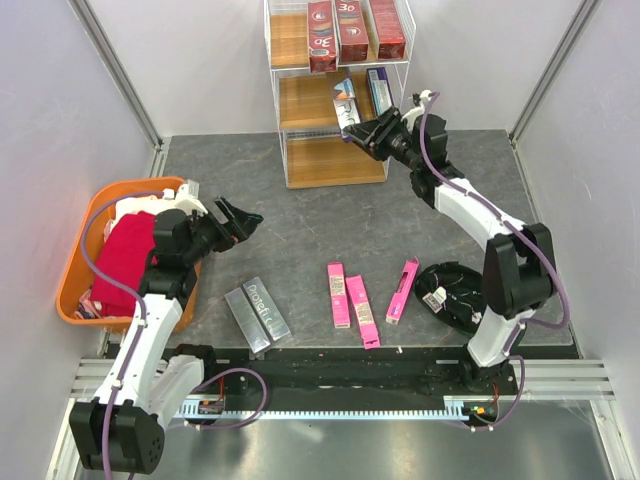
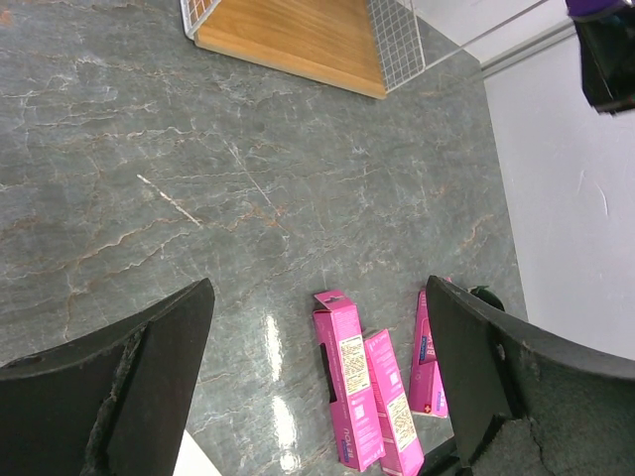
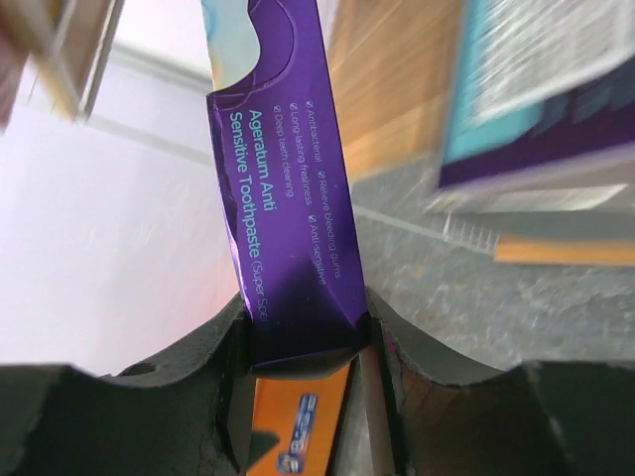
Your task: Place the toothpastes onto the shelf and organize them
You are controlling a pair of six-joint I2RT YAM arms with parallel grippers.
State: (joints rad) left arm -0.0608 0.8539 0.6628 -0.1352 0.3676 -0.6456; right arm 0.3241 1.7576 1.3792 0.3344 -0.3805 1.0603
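Shelf (image 1: 335,165) at far edge; right gripper (image 3: 303,332) clamped on purple box (image 3: 288,188) at its middle tier.
Right wrist alone shows white lettering, "Sensitive Toothpaste", running along the box; long axis crosswise to the gripper, free end toward shelf. Overhead and left wrist show three pink boxes (image 1: 338,295) flat near front edge, lying roughly front-to-back. Left gripper (image 1: 243,217) wide open, empty.

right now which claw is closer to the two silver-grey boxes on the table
Left. The left claw hangs open just beyond the silver-grey boxes; the right claw is far off at the shelf, shut on a purple toothpaste box.
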